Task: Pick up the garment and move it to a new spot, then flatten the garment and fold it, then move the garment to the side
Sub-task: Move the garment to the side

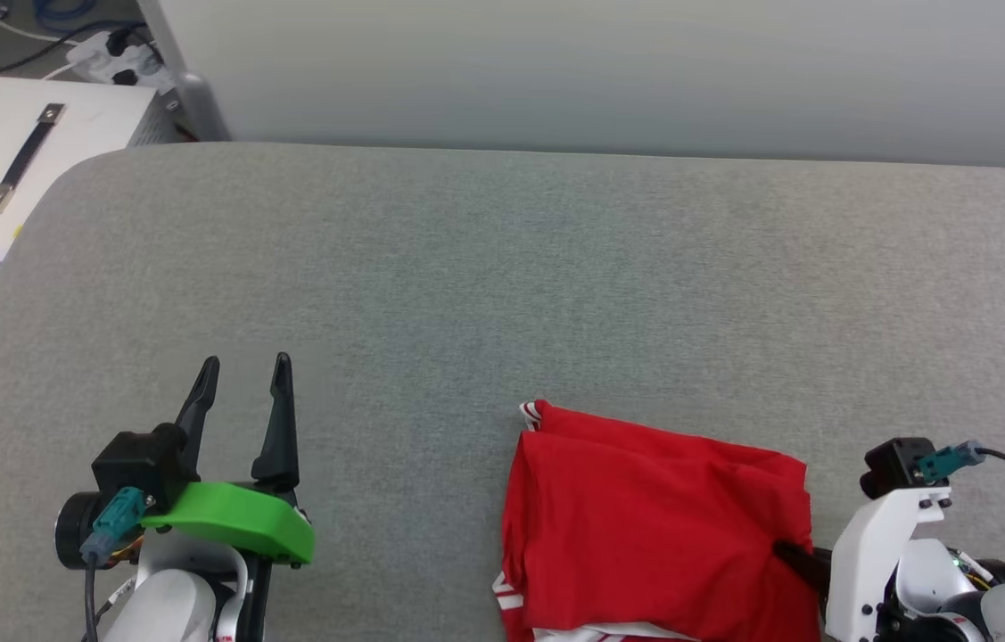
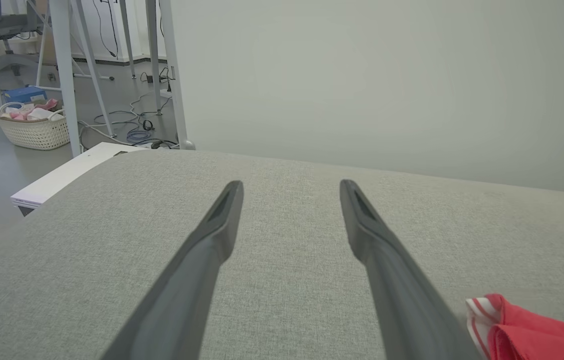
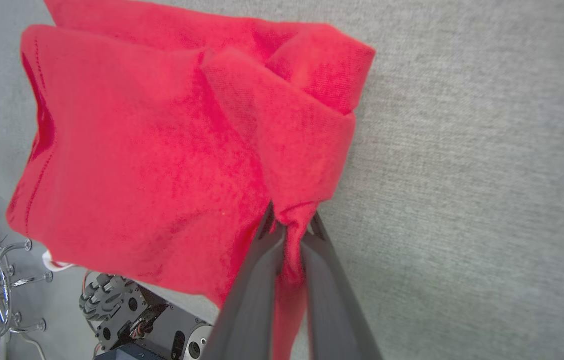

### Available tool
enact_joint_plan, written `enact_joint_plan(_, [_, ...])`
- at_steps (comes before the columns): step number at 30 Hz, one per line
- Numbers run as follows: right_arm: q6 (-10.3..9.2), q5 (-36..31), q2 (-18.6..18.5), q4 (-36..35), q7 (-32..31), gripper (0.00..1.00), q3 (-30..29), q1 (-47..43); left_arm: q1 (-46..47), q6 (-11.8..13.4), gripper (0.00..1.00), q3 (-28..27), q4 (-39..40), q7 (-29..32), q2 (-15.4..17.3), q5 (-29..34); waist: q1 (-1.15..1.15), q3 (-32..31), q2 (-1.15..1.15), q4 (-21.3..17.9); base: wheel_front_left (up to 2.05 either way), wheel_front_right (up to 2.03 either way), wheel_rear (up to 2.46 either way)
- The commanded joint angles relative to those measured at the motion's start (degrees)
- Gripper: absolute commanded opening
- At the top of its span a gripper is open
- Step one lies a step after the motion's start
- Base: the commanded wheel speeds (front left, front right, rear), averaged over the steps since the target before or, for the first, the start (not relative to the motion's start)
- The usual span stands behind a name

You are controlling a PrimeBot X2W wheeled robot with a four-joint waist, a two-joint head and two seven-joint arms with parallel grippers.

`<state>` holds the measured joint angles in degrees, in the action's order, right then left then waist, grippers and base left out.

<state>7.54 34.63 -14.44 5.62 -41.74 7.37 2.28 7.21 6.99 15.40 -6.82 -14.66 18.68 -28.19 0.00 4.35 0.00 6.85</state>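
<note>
The garment (image 1: 654, 526) is a red shirt with white-and-red striped trim, lying bunched and partly folded at the near edge of the grey table (image 1: 502, 285), right of centre. My right gripper (image 3: 289, 225) is shut on a pinched fold at the garment's (image 3: 161, 150) right edge; in the head view its dark fingers (image 1: 801, 562) reach into the cloth from the right. My left gripper (image 1: 243, 374) stands open over bare table at the lower left, well away from the shirt. The left wrist view shows its spread fingers (image 2: 289, 192) and a striped corner of the garment (image 2: 512, 325).
A white case (image 1: 12, 160) with a black handle sits off the table's far left corner, with cables behind it. A pale wall runs along the table's far edge. In the left wrist view a woven basket (image 2: 34, 130) and metal frame legs stand on the floor.
</note>
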Motion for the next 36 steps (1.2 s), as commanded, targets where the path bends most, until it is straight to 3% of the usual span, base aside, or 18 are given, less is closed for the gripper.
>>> enact_joint_plan(1, [-0.05, -0.59, -0.87, 0.16, -0.53, 0.00, -0.44, 1.81, -0.89, 0.30, 1.00, -0.23, 0.52, -0.30, 0.13, 0.19, 0.00, -1.32, 0.00, -5.47, 0.00, 0.00, 0.00])
enact_joint_plan(8, [-0.05, -2.77, -3.85, 1.97, -2.47, 0.00, -1.13, 7.68, -1.16, 0.30, 1.00, 0.41, 3.29, 0.13, 0.20, 0.17, 0.00, 2.04, 0.00, -13.96, 0.00, 0.00, 0.00])
enact_joint_plan(16, [-0.05, -6.10, -6.15, 8.20, -1.16, 0.00, -4.90, 18.89, 3.39, -1.36, 1.00, 1.82, 6.71, 2.23, 2.17, 1.46, 0.00, 9.97, 0.00, -20.60, 0.00, 0.00, 0.00])
enact_joint_plan(26, [-0.05, -16.37, -9.21, 13.57, 0.83, 0.00, -15.60, 29.05, 9.59, -3.34, 1.00, 3.20, 11.29, 5.26, 5.21, 3.64, 0.00, 18.59, 0.00, -21.02, 0.00, 0.00, 0.00])
enact_joint_plan(36, [-0.05, -23.32, -12.27, 12.49, 2.95, 0.00, -27.46, 36.08, 15.61, -4.75, 1.00, 3.64, 15.22, 6.49, 7.30, 5.50, 0.00, 26.74, 0.00, -19.28, 0.00, 0.00, 0.00])
